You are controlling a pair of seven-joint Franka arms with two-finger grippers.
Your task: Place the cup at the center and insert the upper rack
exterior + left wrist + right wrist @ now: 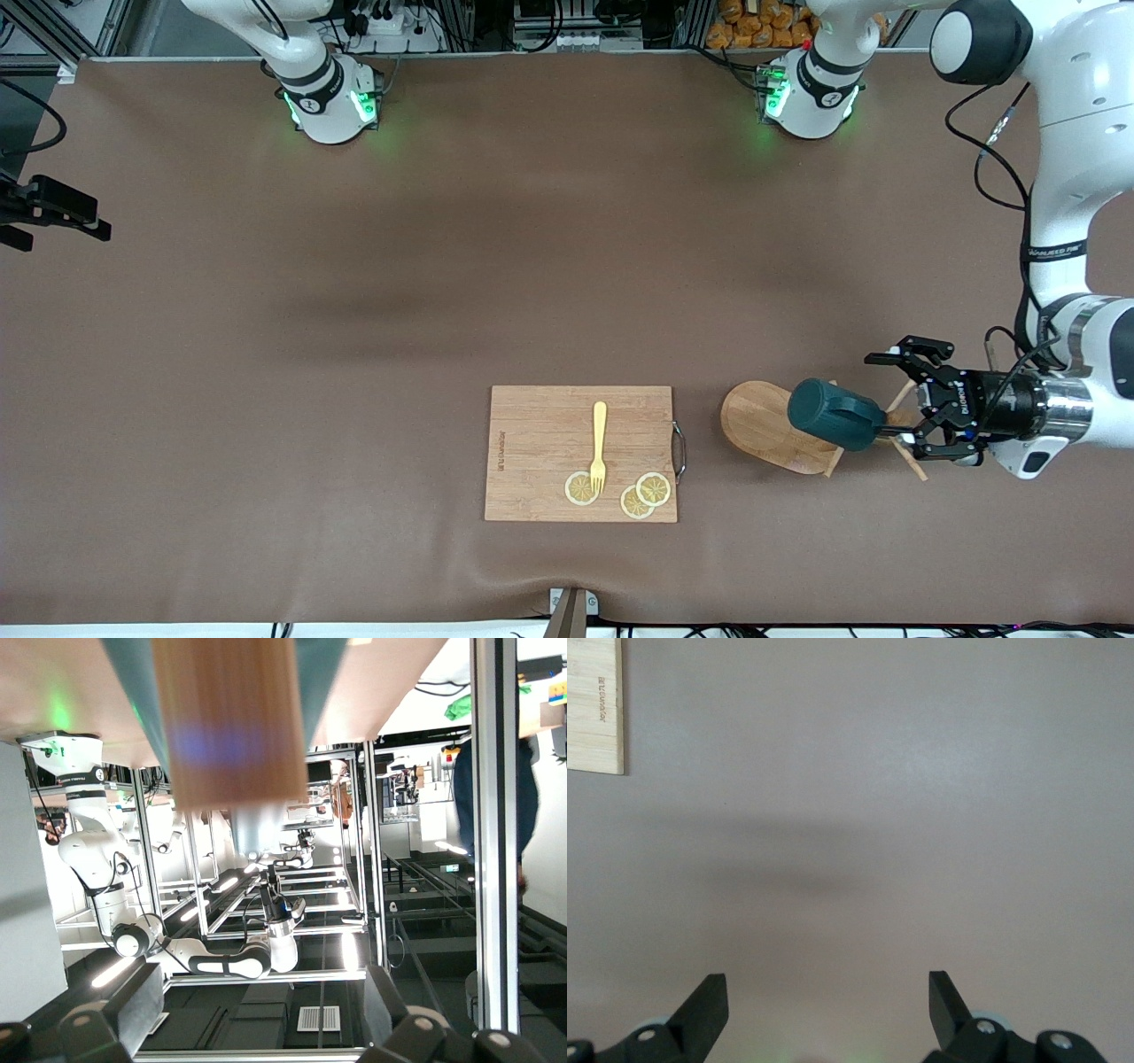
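**Mug tree standing upright, cup hung on it, left pincer spread wide beside it**

The left gripper [897,400] is seen high over the left arm's end of the table, turned sideways, its fingers spread wide and nothing clamped between them. The thin pegs of the upper rack [769,427] are found just at and between the fingertips; whether they are touched cannot be told. The rack is standing upright, with its oval base flat on the table and its post rising to the gripper's height. The cup [833,415], dark teal, is carried on the post side of the rack, lying sideways with its bottom turned toward the base; its inside is not shown, so no contents can be reported. In the left wrist view, the wooden post [232,718] is shown very close, with teal cup wall on either side of it.

Toward the table's middle, just beside the rack's base, the bamboo cutting board [540,425] is laid flat, a metal handle [679,450] at its rack-side edge. A yellow fork [599,447] is laid on the board, its tines over one lemon slice [580,488]; two further lemon slices [646,494] are overlapped near the board's corner.

The right gripper [828,1001] is held above bare brown table [921,815], its fingers apart and empty, a corner of the board at the edge of its view. The right arm is waiting.
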